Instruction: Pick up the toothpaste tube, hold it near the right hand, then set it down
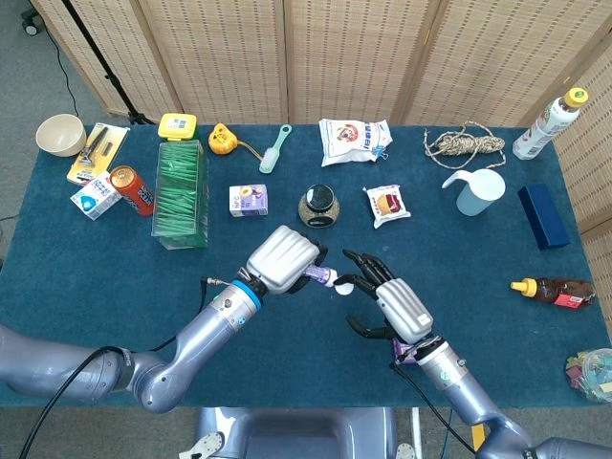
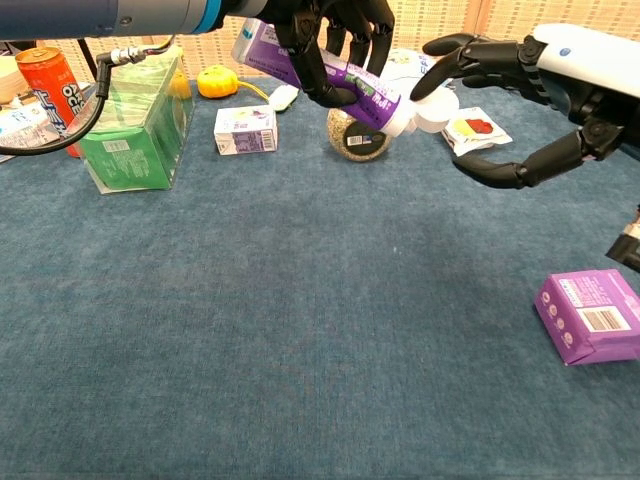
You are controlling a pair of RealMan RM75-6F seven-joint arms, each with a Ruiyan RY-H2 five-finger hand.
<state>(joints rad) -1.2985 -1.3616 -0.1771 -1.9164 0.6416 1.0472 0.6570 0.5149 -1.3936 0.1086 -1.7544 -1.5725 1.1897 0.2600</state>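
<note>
My left hand grips a purple toothpaste tube above the table, its body wrapped by the fingers. In the chest view the tube tilts, tail up to the left and white cap down to the right. The head view shows only the tube's cap end past the hand. My right hand is just right of the cap with fingers spread; one fingertip lies over the cap and the thumb curves below it. That hand holds nothing.
A round jar, a small carton and a snack packet lie just beyond the hands. A green box stands to the left. A purple box lies near my right arm. A pitcher stands at the back right.
</note>
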